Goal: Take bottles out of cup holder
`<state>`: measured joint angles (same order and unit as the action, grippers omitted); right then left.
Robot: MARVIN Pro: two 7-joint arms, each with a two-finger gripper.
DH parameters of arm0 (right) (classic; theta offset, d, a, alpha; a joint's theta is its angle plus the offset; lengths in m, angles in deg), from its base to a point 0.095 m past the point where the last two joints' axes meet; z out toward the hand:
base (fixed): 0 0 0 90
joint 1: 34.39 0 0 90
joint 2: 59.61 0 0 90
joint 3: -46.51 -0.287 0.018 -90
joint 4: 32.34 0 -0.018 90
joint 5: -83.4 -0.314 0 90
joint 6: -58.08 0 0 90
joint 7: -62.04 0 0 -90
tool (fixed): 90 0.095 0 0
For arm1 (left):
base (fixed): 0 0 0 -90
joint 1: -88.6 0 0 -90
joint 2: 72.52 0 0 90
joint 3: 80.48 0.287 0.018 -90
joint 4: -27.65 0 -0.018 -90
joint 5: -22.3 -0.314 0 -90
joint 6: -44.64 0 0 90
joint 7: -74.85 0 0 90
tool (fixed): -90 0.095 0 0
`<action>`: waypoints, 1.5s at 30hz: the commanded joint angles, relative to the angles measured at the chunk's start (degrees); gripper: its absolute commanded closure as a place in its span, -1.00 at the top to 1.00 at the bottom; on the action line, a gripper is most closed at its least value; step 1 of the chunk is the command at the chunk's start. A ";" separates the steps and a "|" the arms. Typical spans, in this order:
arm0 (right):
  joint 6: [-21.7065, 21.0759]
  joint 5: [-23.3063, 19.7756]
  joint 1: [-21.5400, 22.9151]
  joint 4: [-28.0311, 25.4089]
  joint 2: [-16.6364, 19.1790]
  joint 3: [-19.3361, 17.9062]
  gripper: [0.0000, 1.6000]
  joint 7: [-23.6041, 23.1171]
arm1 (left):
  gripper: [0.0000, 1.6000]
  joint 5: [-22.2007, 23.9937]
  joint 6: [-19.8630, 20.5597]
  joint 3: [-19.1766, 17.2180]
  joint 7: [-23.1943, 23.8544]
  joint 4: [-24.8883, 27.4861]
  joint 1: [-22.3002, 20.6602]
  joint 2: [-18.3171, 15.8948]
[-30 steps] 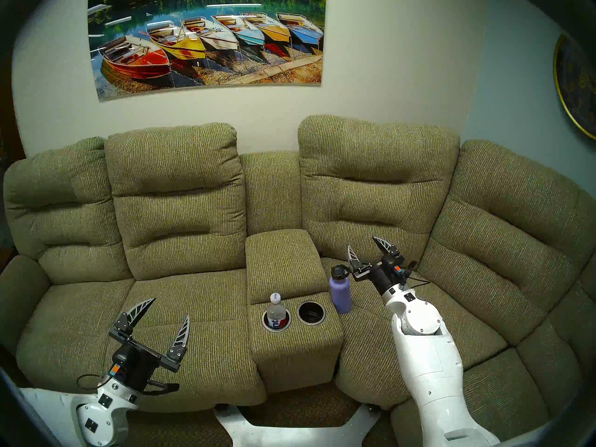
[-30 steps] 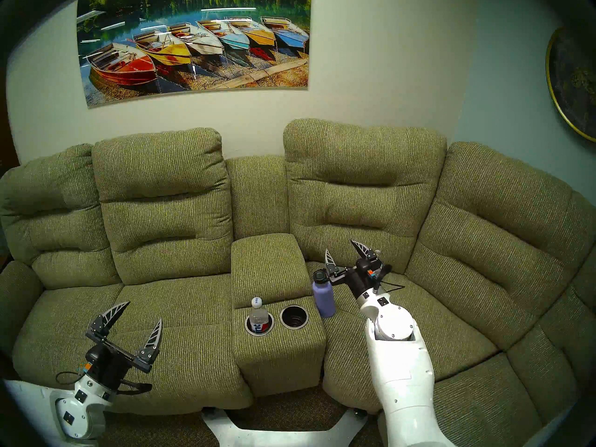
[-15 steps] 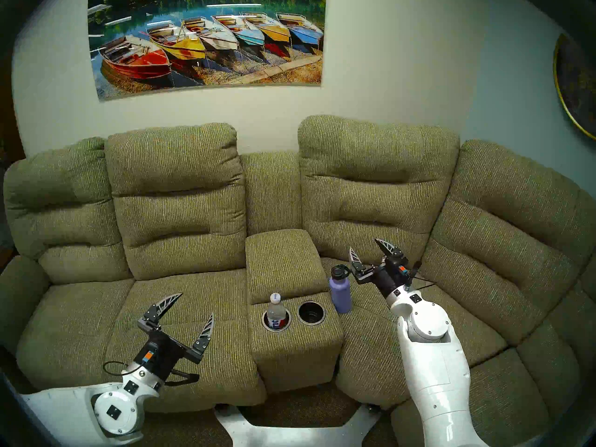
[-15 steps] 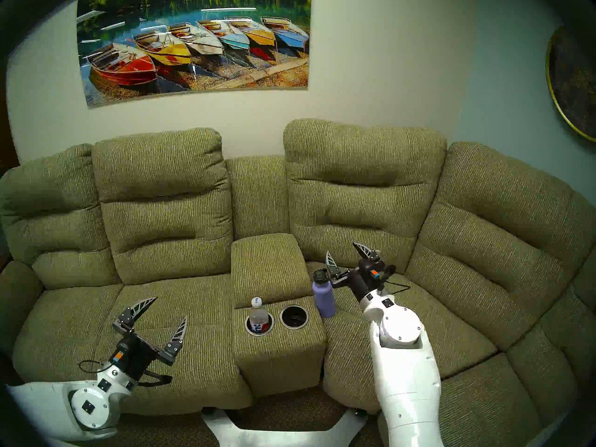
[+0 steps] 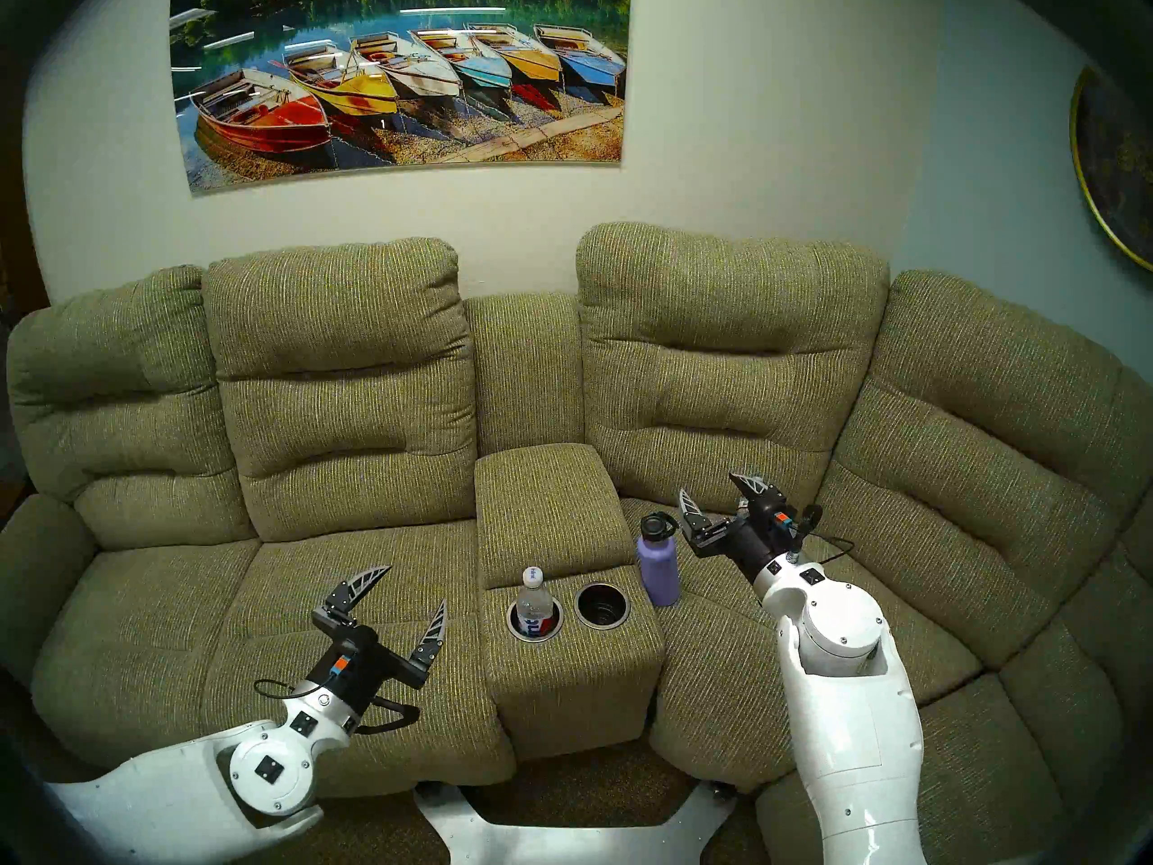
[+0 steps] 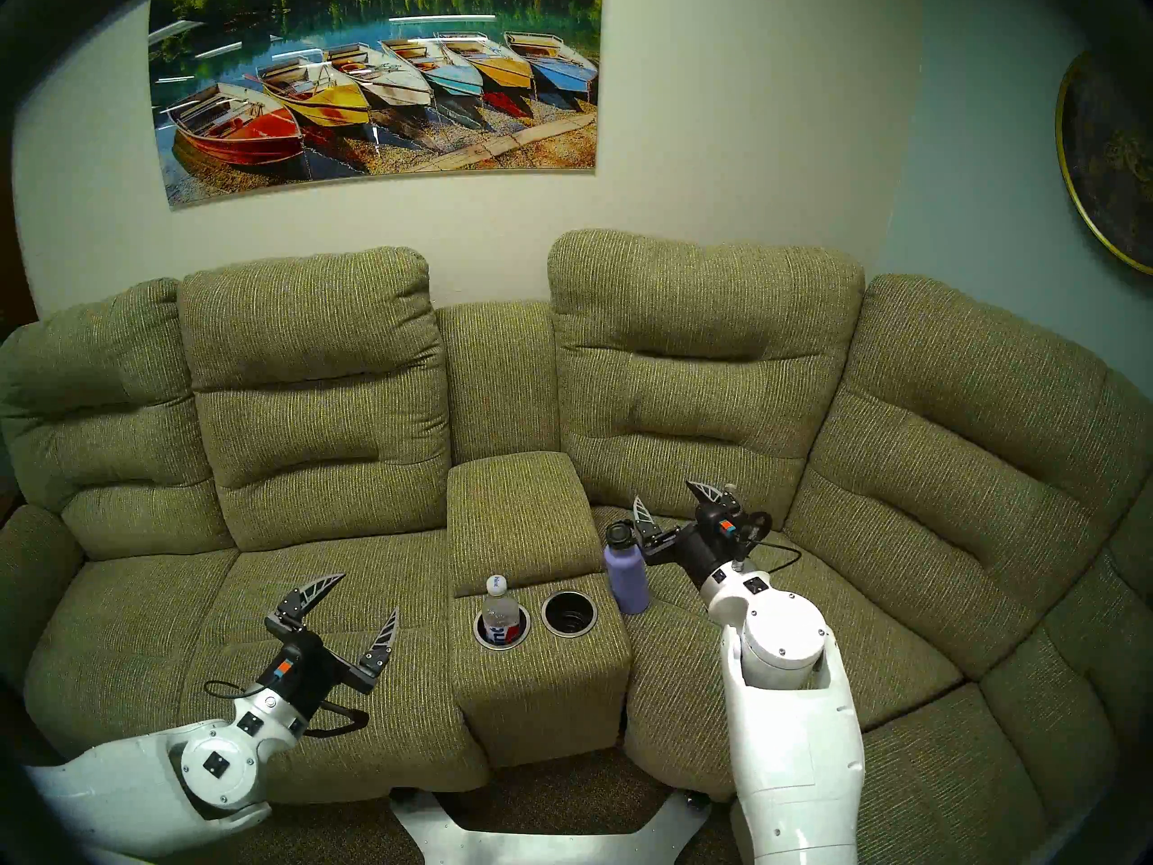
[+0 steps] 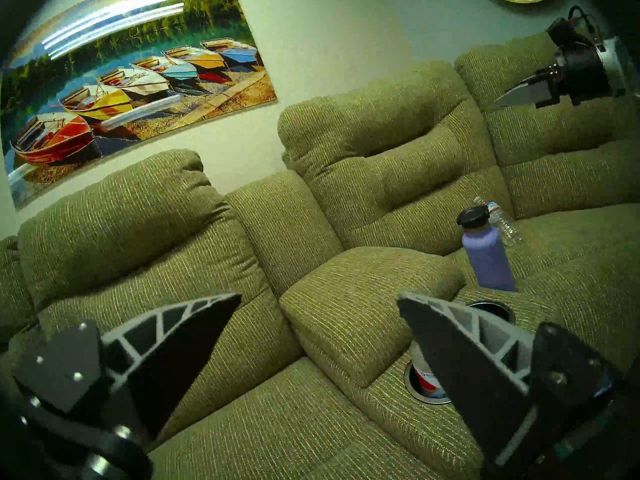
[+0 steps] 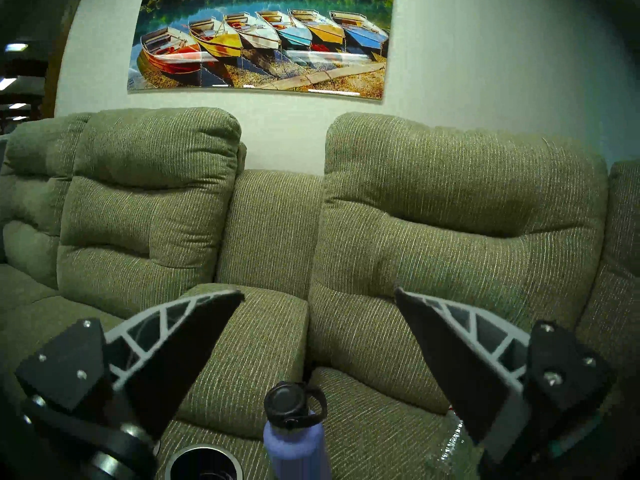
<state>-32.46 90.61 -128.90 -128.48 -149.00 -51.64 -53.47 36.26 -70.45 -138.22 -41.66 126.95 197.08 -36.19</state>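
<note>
White-cap bottle (image 5: 535, 600) label unreadable, in cup holder (image 5: 568, 611); L gripper (image 5: 412, 592), R gripper (image 5: 711, 489) both splayed, empty.

Right gripper (image 8: 318, 292) hanging spread over the sofa seat

Its two dark fingers (image 8: 180, 347) are standing wide apart, gripping nothing. The lavender flask (image 8: 294, 448) is standing upright between them at the bottom edge, a dark silver-rimmed well (image 8: 202, 463) just left of it, and crinkled clear plastic (image 8: 450, 448) is showing beside the right finger.

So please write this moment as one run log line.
left gripper: open, near bottle | bottle: in cup holder | right gripper: open
</note>
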 commanded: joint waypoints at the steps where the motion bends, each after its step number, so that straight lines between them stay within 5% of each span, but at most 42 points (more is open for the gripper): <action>1: -2.12 0.33 -0.21 -3.43 -0.61 0.33 1.00 0.33 | 1.00 3.37 -2.09 3.34 2.54 -7.42 -6.62 6.90; 9: -3.59 1.01 -0.39 -4.16 -0.87 0.37 1.00 0.54 | 1.00 4.51 -7.18 4.93 10.20 -16.81 -12.09 11.80; 22: -4.90 1.15 -0.47 -4.72 -0.93 0.46 1.00 0.72 | 1.00 3.72 -7.51 3.91 17.46 -26.92 -19.54 19.81; 32: -5.10 1.08 -0.63 -5.01 -0.90 0.49 1.00 0.74 | 1.00 5.50 -11.49 4.58 21.37 -32.54 -22.33 21.91; 40: -5.13 1.06 -0.66 -5.06 -0.90 0.49 1.00 0.72 | 1.00 9.13 -13.12 4.19 24.74 -31.66 -21.57 21.36; 45: -5.14 1.07 -0.67 -5.09 -0.92 0.47 1.00 0.68 | 1.00 7.33 -13.34 5.31 26.10 -33.80 -23.36 22.47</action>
<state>-37.85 91.89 -129.84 -132.00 -149.92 -51.21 -52.62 43.90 -82.20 -133.56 -17.51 93.49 175.68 -14.72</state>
